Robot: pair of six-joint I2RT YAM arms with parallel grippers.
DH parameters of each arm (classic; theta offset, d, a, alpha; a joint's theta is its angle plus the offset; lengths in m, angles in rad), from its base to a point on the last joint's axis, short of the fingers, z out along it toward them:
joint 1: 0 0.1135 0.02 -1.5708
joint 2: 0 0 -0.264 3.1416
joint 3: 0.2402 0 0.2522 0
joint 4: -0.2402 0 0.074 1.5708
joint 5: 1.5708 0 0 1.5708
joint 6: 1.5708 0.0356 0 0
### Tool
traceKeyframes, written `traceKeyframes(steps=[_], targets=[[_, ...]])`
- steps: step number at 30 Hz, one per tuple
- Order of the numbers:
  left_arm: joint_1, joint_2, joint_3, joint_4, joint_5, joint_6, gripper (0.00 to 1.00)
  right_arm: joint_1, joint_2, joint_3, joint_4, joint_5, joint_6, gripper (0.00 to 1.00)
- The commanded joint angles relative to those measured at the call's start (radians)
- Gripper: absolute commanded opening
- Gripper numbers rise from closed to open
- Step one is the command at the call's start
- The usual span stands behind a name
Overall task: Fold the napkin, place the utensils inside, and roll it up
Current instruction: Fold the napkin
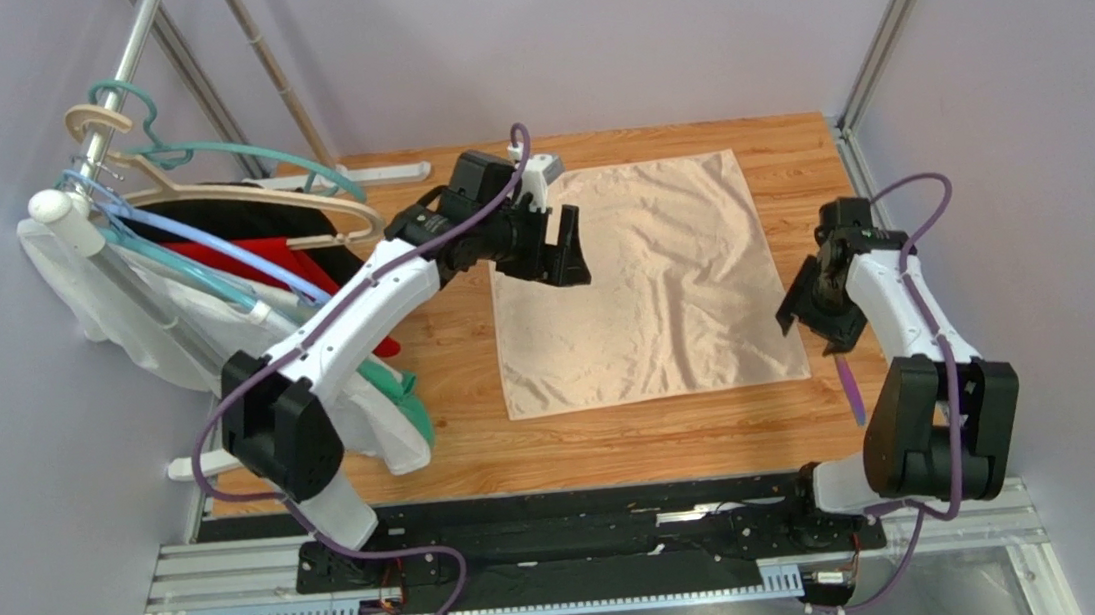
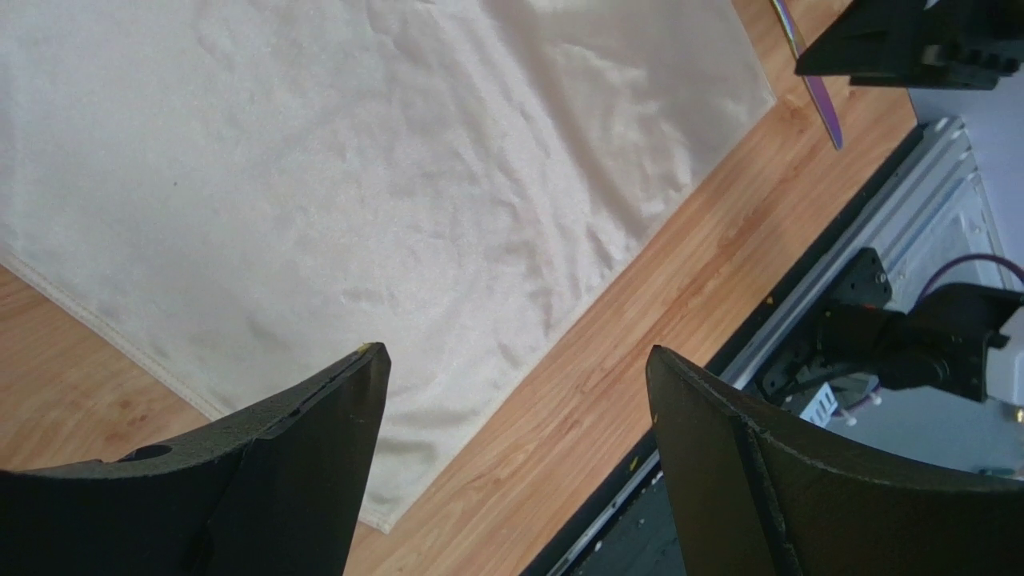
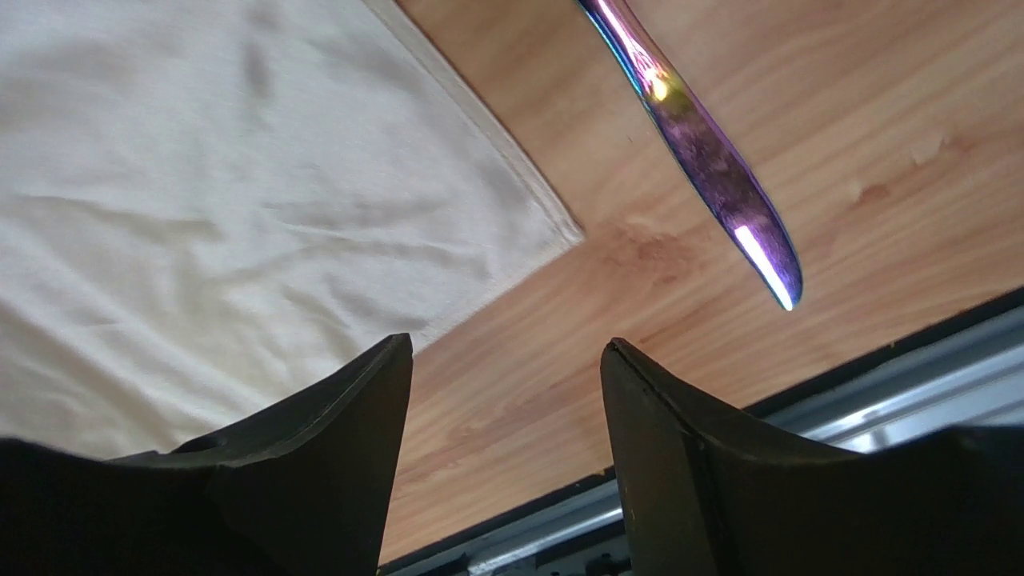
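The napkin (image 1: 642, 284) lies flat on the worktop (image 1: 672, 439), ready for folding; left gripper (image 1: 564, 253) and right gripper (image 1: 811, 315) hover wide, empty; purple knife (image 1: 850, 387) waits by the worktop's right edge.

From above, the left hand (image 1: 567, 258) hangs over the napkin (image 1: 657, 282) and hides a stretch of its left edge near the far corner. The purple utensil (image 1: 850, 387) shows only its near end on the bench (image 1: 642, 442). The rest lies under the right hand (image 1: 812, 324), so its full length and kind cannot be told there. The right wrist view cuts this utensil off at the top edge, and cuts the napkin off at the top and left. The left wrist view likewise cuts the napkin at its top and left edges. The left arm (image 1: 357, 303) covers part of the hanging garments (image 1: 163, 322), and the red one among them is mostly hidden.
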Motion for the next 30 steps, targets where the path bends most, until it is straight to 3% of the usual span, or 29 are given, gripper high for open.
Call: traceKeyframes(steps=[1,19,30], targets=[[0.005,-0.046,0.005,-0.137,0.024,0.106,0.88,-0.037,0.014,-0.059,-0.063,0.02,0.02,0.62],[0.005,-0.131,-0.066,-0.108,0.02,0.12,0.89,-0.067,0.19,-0.142,0.126,0.072,0.106,0.44],[0.006,-0.111,-0.066,-0.114,0.034,0.123,0.89,-0.105,0.077,-0.134,0.115,0.03,0.058,0.42]])
